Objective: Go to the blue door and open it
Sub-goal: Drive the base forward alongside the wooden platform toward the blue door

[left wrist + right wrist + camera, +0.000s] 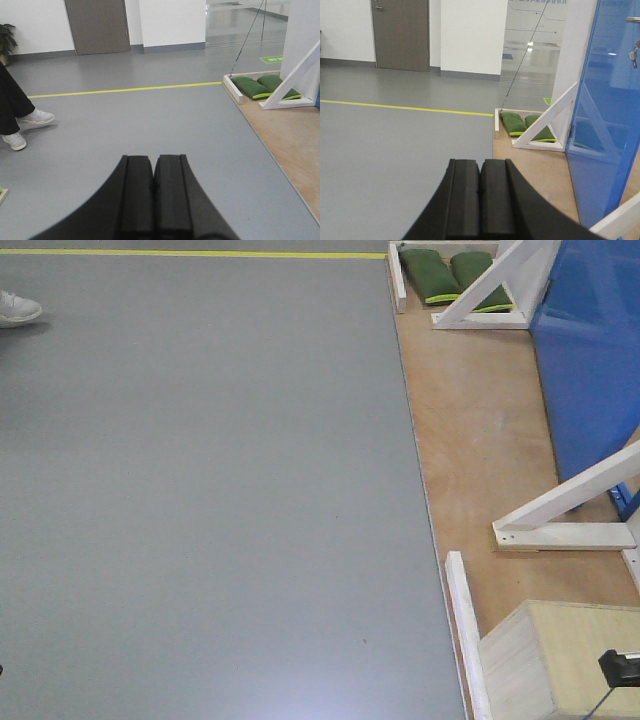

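Observation:
The blue door (609, 125) is a glossy bright-blue panel standing upright at the right of the right wrist view. Its silver handle (633, 20) shows at the top right edge, with keys hanging below it. The door also shows at the upper right of the front view (592, 350). My right gripper (480, 162) is shut and empty, well short of the door and to its left. My left gripper (153, 159) is shut and empty over the grey floor. Only a sliver of the door is in the left wrist view, at the right edge.
White braced frame legs (575, 515) stand on a plywood platform (480, 430) with a raised white edge strip (465, 625). Green sandbags (452, 275) lie at the far brace. A pale plywood box (560, 660) sits front right. A person's feet (27, 125) stand at left. A yellow floor line (125, 90) crosses ahead.

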### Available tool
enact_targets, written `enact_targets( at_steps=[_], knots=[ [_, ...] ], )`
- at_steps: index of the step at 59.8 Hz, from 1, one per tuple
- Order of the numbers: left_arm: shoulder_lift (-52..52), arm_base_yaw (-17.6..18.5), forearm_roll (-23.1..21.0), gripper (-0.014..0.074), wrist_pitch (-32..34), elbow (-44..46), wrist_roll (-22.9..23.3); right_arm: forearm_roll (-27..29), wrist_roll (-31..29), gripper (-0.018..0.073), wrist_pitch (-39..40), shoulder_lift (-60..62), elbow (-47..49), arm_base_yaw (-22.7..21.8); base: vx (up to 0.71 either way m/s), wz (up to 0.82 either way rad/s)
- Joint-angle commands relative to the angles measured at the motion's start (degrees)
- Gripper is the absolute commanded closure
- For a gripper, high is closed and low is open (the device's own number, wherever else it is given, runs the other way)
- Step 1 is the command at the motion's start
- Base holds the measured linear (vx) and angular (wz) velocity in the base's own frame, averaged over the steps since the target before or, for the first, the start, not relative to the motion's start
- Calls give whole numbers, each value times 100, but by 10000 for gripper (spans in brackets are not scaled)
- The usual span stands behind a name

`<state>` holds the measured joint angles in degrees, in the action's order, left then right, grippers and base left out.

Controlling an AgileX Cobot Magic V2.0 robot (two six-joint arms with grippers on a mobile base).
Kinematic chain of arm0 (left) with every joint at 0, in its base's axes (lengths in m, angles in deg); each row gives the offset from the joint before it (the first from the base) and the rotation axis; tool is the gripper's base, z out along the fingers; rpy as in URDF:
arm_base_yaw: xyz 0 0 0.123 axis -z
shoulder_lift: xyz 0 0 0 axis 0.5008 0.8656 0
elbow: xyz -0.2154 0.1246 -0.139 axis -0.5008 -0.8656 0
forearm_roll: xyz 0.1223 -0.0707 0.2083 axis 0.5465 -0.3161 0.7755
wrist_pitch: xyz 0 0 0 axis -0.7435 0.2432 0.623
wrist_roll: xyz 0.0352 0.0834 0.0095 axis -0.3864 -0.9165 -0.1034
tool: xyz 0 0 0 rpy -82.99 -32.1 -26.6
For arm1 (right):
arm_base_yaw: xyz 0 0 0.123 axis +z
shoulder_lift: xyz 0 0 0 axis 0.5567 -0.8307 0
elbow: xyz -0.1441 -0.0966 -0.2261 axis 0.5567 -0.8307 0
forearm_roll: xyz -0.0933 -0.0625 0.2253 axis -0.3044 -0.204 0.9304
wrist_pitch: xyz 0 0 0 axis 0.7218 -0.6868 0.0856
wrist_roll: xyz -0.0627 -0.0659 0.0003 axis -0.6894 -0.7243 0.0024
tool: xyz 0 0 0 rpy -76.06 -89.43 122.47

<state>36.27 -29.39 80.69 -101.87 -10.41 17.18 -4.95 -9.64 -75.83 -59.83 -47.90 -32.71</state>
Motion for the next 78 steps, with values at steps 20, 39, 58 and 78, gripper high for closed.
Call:
enact_targets(
  at_steps=[20, 39, 58, 78],
  knots=[
    [-81, 44, 0, 526, 481, -34, 18, -6, -24, 567, 451, 103, -115, -17, 30, -1],
    [-81, 44, 0, 526, 481, -34, 18, -6, -24, 567, 451, 103, -115, -17, 35, -1],
    [-81, 44, 0, 526, 481, -34, 18, -6, -24, 567, 451, 103, -115, -17, 38, -4],
    [-81, 44, 0, 526, 481, -34, 18, -6, -24, 567, 451, 103, -115, -17, 36, -5]
  ],
)
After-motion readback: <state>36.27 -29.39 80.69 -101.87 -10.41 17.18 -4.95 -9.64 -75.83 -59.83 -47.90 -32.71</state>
